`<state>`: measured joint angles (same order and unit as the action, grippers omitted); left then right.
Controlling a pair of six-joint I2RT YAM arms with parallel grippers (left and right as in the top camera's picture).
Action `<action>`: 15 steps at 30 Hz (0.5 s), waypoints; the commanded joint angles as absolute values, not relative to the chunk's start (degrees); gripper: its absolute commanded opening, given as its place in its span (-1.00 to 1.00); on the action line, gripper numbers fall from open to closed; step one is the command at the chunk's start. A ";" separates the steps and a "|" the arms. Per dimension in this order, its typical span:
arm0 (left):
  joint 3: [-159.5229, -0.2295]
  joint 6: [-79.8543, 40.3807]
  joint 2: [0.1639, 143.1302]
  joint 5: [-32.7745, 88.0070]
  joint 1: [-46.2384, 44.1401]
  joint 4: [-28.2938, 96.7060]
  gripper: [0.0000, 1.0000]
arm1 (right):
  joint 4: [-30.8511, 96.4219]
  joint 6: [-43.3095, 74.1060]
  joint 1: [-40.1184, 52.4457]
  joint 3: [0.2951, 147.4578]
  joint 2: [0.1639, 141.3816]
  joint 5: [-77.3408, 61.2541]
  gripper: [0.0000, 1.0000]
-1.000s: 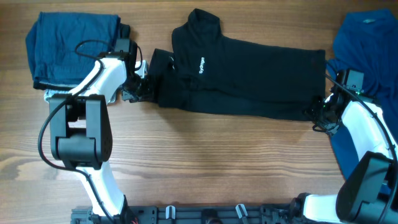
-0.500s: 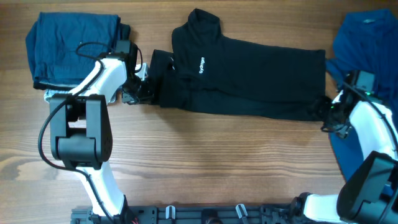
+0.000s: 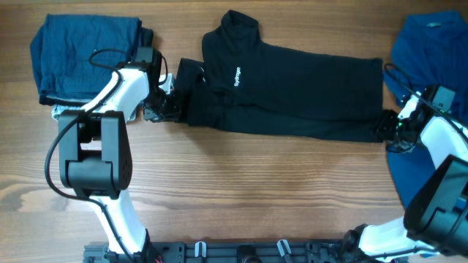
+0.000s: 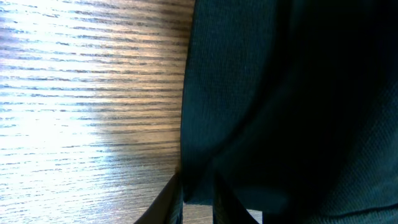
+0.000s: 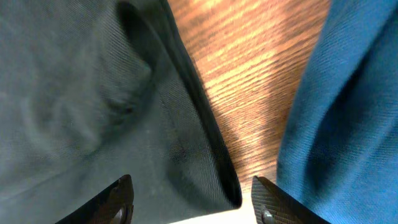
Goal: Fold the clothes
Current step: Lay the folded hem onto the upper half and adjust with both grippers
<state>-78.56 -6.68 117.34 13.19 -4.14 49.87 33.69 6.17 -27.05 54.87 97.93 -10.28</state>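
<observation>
Two tools: left tool [image 4: 198,185] part open around edge of black polo [image 3: 292,91]; right tool [image 5: 191,182] agape (farther right).

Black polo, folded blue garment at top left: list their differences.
The polo is black with white lettering; the blue garment is plain dark blue. The polo lies stretched long across the table; the blue garment is a compact folded stack. Both are soft cloth.

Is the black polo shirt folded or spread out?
Partly folded: the black polo shirt lies as a long band, one side doubled over.
</observation>
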 commanded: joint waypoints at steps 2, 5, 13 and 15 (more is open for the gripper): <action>-77.89 -6.44 118.10 13.85 -3.99 49.91 -0.67 | 33.47 4.54 -27.20 54.35 101.95 -9.43 0.11; -77.89 -6.46 118.10 12.82 -3.99 49.93 -0.74 | 33.45 4.69 -27.18 54.35 102.13 -7.70 -0.53; -77.89 -12.43 118.10 0.12 -0.97 50.81 -0.92 | 32.47 4.69 -27.20 54.35 102.13 -7.05 -0.91; -77.89 -12.45 118.10 0.58 0.45 49.36 -0.92 | 32.08 4.71 -27.20 54.35 102.13 -5.74 -0.91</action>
<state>-78.59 -11.14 117.32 3.77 -1.93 50.74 32.91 4.84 -27.05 54.89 100.92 -8.62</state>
